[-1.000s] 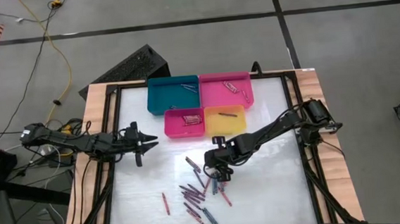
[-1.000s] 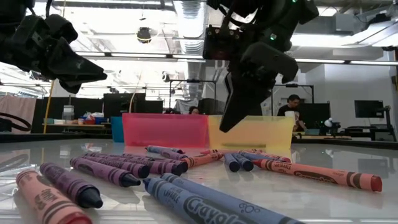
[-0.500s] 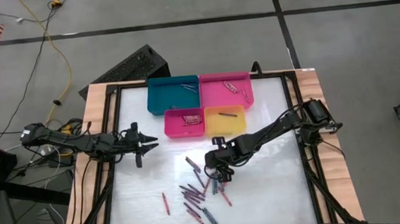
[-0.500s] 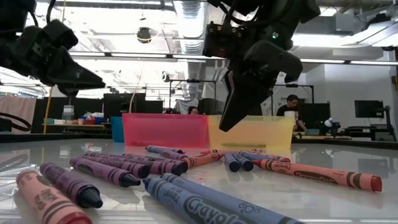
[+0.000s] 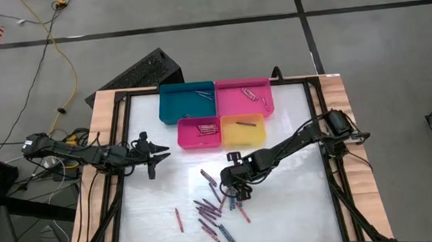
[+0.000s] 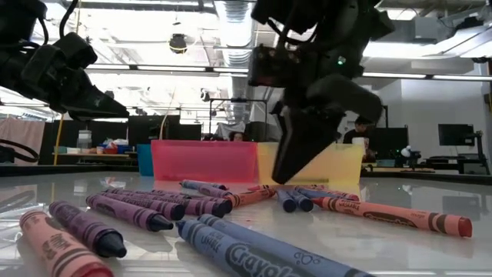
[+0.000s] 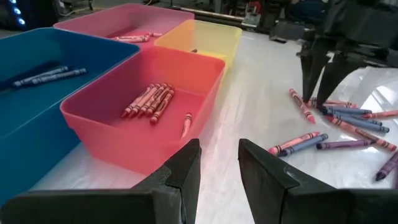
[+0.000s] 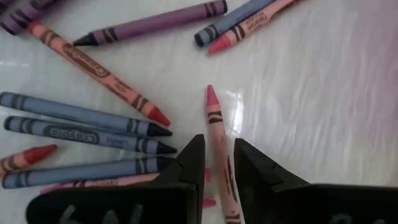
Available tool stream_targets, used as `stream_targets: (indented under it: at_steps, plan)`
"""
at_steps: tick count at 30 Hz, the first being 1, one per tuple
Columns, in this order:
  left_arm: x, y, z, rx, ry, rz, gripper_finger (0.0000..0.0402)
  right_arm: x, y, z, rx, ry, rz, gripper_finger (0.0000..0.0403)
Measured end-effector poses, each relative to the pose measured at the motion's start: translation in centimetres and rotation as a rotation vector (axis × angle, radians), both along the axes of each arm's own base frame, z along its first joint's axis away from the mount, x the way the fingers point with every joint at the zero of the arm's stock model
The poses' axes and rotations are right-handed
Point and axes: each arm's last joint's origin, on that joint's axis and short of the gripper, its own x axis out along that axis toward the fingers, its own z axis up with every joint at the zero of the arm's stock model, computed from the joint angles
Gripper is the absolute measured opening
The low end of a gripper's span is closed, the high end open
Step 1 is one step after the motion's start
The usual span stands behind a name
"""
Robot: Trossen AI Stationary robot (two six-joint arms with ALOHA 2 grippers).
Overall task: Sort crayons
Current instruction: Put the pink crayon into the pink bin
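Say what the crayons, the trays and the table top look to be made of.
Crayons: probably wax sticks in matte printed paper wrappers, bare tips showing.
Trays: likely plastic, smooth, thin-walled, slightly translucent.
Table top: glossy white sheet, mirroring lights; material unclear.

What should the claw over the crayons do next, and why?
Probably drop a little more and pinch shut. The right claw has its open fingers on either side of a pink crayon lying flat on the table, and it is not gripped yet.
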Motion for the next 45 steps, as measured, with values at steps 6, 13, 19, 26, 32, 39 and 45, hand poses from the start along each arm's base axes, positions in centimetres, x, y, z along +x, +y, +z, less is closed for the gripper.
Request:
stream_targets:
  at_steps: [6,13,19,26,32,39,45]
  plan:
    - [0.0,0.0,0.0,0.000,0.002,-0.003,0.0098,0.1,-0.2,-1.0,-0.015,0.043,0.001,0.0082]
    - [0.0,0.0,-0.1,0.001,0.004,-0.002,0.0098,0.0,-0.5,-1.9,-0.012,0.104,-0.020,0.0082]
    - [0.0,0.0,-0.1,-0.004,0.003,-0.001,0.0098,-0.1,-0.7,-2.6,-0.019,0.144,-0.058,0.0060]
    - [0.0,0.0,-0.1,-0.005,0.003,-0.001,0.0098,-0.1,-0.8,-3.0,-0.005,0.156,-0.094,0.0006]
    - [0.0,0.0,-0.1,-0.006,0.004,0.000,0.0098,-0.3,-0.8,-1.9,0.014,0.125,-0.101,0.0005]
    - [0.0,0.0,-0.1,-0.006,0.004,0.000,0.0098,-0.8,-2.1,1.9,0.030,0.015,-0.096,0.0003]
    - [0.0,0.0,-0.1,-0.002,0.005,0.000,0.0098,-1.3,-4.3,4.6,0.015,-0.058,-0.105,0.0002]
